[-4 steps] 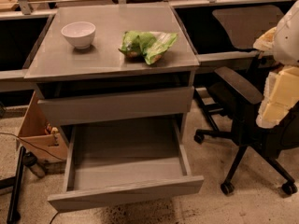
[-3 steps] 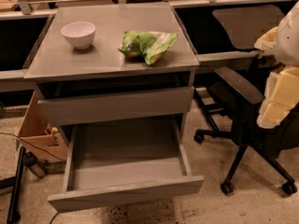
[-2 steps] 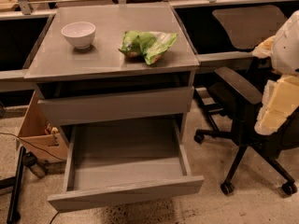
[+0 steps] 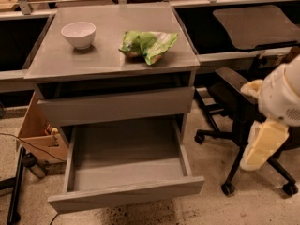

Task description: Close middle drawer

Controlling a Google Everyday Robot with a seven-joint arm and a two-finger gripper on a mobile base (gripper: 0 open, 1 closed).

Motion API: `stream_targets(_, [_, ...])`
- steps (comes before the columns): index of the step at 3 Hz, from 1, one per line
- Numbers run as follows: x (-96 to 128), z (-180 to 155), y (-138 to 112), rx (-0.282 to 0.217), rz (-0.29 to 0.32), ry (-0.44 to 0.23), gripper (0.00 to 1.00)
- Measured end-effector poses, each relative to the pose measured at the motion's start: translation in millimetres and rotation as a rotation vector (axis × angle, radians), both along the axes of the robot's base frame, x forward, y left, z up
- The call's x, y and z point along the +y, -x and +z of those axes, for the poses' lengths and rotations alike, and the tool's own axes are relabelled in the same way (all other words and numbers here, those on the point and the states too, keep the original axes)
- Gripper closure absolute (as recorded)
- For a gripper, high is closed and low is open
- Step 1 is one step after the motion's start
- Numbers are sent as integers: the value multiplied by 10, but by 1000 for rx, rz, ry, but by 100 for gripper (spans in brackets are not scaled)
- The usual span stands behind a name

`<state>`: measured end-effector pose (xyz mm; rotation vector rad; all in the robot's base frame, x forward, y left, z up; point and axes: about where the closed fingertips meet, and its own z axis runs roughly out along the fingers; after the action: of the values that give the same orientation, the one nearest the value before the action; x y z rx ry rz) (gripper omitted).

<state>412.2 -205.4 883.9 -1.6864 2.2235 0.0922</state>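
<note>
- Since the earlier frames the cream-white robot arm (image 4: 281,102) at the right edge has dipped a little lower; nothing else has shifted.
- The gripper (image 4: 262,146), a pale yellow block, hangs at the lower right of the frame, well apart from the cabinet, in front of a black wheeled office chair (image 4: 243,125); its jaws are open.
- The wide, shallow matte-grey middle drawer (image 4: 126,193) stands pulled far out at the lower centre, its flat floor bare.
- Above it sits a grey drawer with a taller front panel (image 4: 117,106), pulled out only slightly.
- On the grey worktop (image 4: 103,60) a small white bowl (image 4: 78,34) rests at upper left, near a crumpled green bag (image 4: 147,43) at centre.
- A brown cardboard box (image 4: 40,135) stands on the floor left of the cabinet.
</note>
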Motion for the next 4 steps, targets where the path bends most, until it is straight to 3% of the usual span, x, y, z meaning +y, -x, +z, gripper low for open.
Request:
stream_targets(2, [255, -1333, 270, 77, 18, -173, 0])
stream_targets(4, [349, -2605, 505, 163, 87, -292, 0])
